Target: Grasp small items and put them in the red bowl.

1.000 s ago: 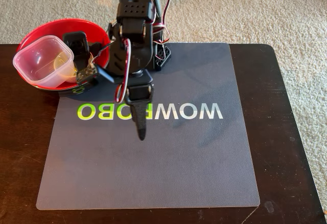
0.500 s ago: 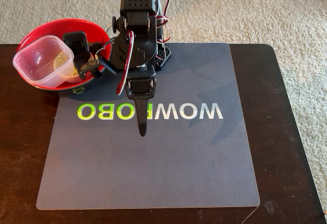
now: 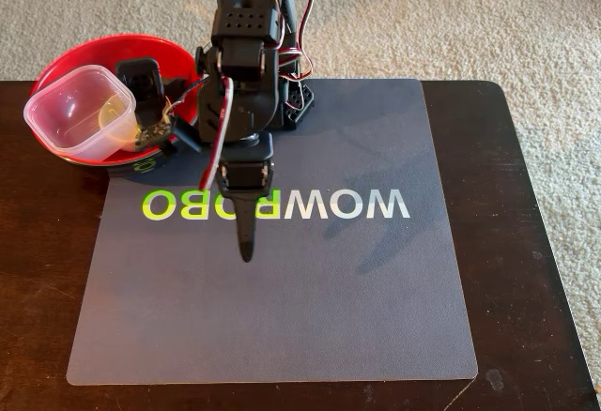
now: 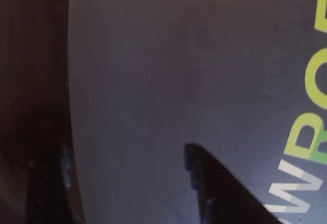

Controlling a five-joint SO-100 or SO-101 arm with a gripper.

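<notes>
Since a moment ago the hand (image 3: 246, 253) swings slightly to the robot's right over the mat (image 3: 376, 317), spread and empty; the tub (image 3: 80, 111) already sits in the red bowl (image 3: 70, 59), nothing left outside.

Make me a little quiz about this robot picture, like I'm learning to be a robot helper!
1. True or false: the clear square tub sits in the red bowl.
2. Pick one. In the fixed view, the hand points down over: A) the grey mat, B) the carpet, C) the red bowl.
3. Fill in the blank: the letters on the mat are part white and part yellow-____.

Key: 1 true. 2 A. 3 green.
</notes>
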